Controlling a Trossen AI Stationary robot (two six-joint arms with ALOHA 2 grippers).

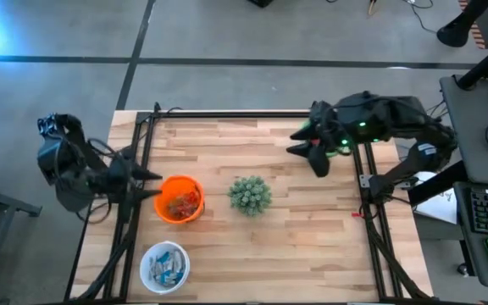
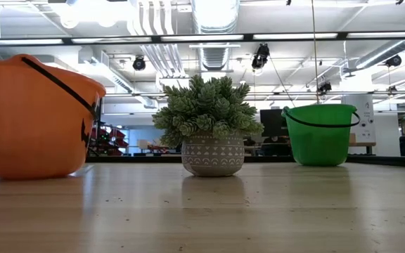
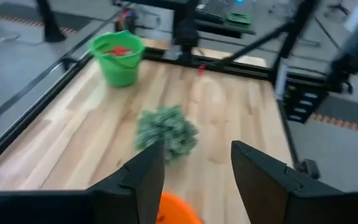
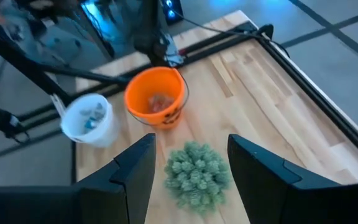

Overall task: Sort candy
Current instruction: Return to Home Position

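Observation:
Candy lies in three small buckets. The orange bucket point(image 1: 180, 199) holds reddish pieces point(image 4: 159, 101). The white bucket point(image 1: 165, 266) holds blue-and-white pieces point(image 4: 92, 117). The green bucket point(image 3: 118, 57) at the far right holds red pieces point(image 3: 120, 51); in the high view my right arm hides it. My left gripper point(image 1: 152, 185) is open above the table's left edge, beside the orange bucket and pointing at it, with nothing between its fingers point(image 3: 143, 177). My right gripper point(image 1: 296, 142) hangs open high over the far right part of the table, also empty.
A spiky green plant in a grey patterned pot point(image 1: 250, 195) stands at the table's middle, between the orange bucket and the green bucket point(image 2: 320, 133). A black frame point(image 1: 227, 113) runs round the tabletop. Bare wood shows toward the near right.

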